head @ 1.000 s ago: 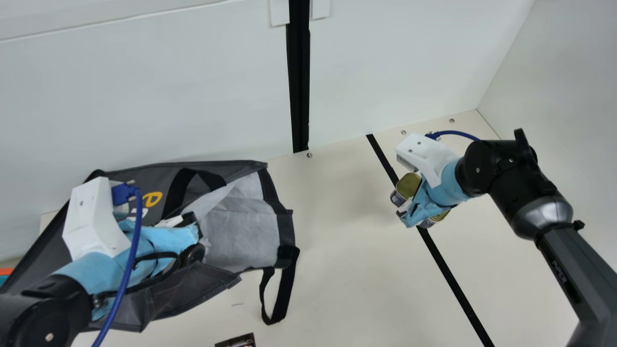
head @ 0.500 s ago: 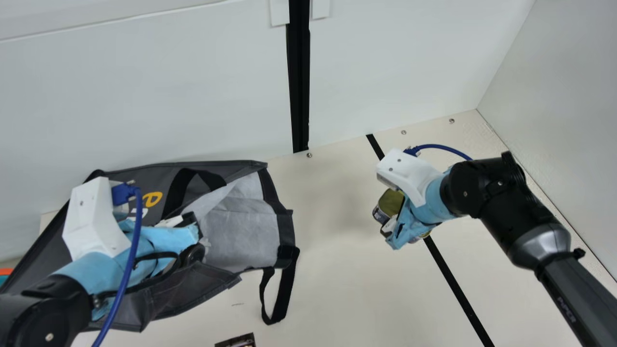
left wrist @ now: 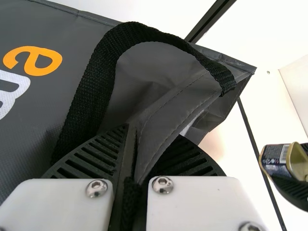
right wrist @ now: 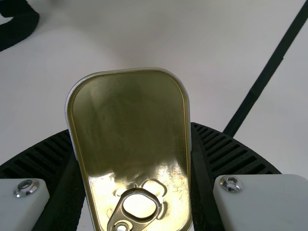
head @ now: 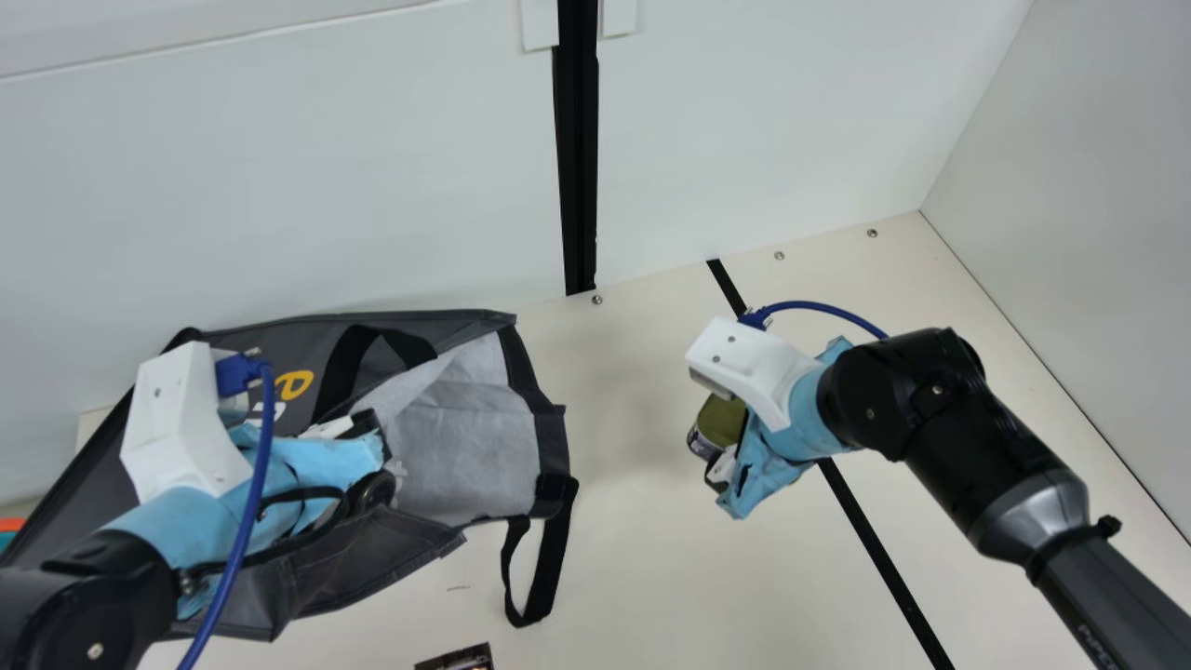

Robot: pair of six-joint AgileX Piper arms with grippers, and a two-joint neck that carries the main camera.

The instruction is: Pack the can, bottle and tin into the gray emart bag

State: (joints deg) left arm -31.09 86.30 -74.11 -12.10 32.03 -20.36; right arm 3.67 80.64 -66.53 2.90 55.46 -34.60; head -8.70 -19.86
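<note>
Tin, one, flat metal, ring-pull, held by the right arm

Tin [head: 718, 422]: right of centre in the main view, seemingly raised off the table [head: 642, 568]. Rounded corners, gold lid [right wrist: 127, 110], pull ring [right wrist: 139, 209] near the bottom of the right wrist view.

Handling, as judged: stiff-walled, modest in weight, denser if full; smooth metal, liable to slip or pivot under a light pinch. Not fragile, though the lid may dent. Best hold: square across the two opposite sides, as now; the pull ring should bear no load.

Right gripper [right wrist: 129, 130]: spread to the tin's width, one ribbed finger against each side.

Left gripper [left wrist: 152, 132]: narrow, pinching a fold of the bag's edge.

Gray emart bag [head: 363, 563]: lower left of the main view, on its side, mouth toward the right. Limp cloth; judged likely to sag if released. Next move calls for tin into mouth, clear of the rim.

Strap [head: 549, 568]: below the mouth; might snag.

Dark printed item [head: 456, 658]: bottom edge, left of centre, partly cut off.
</note>
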